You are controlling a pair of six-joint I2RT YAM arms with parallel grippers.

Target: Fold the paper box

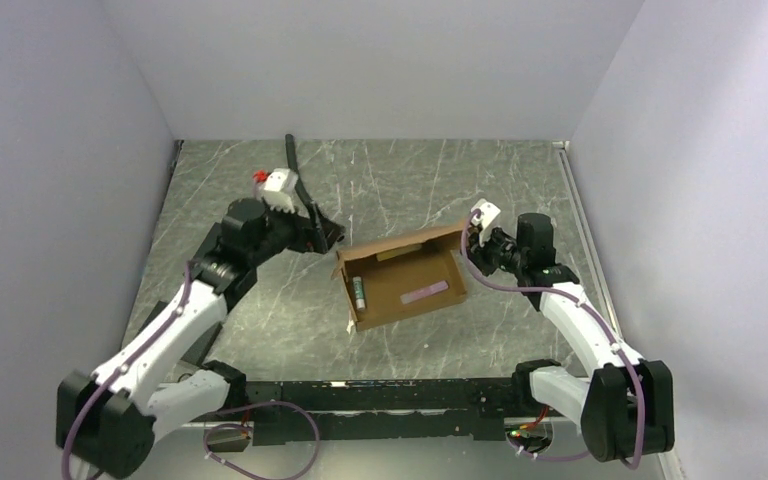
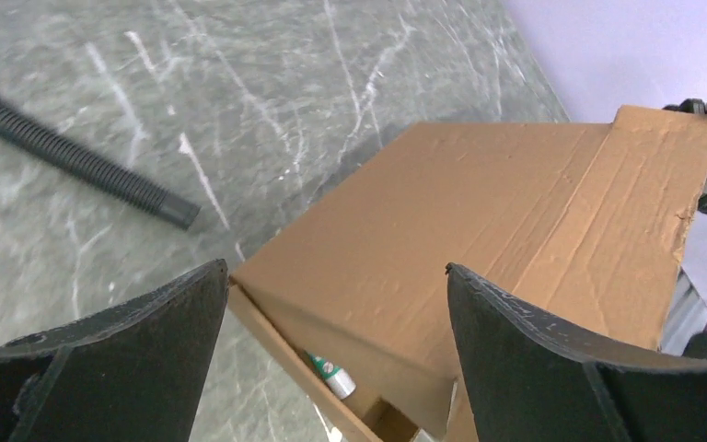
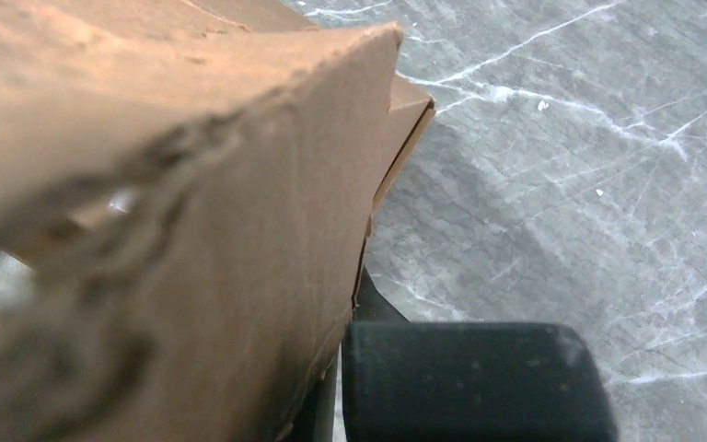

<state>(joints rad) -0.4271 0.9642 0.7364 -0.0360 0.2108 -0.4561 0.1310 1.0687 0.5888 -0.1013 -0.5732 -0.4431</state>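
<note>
Grey marbled table point(image 1: 410, 170) carries paper box point(image 1: 400, 272) and hose point(image 1: 296, 168).

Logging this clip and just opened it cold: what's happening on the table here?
The right gripper is shut on the far right corner of the paper box, which sits partly folded and open-topped mid-table. The left gripper is open beside the box's far left corner, holding nothing. A small tube lies inside the box.
</note>
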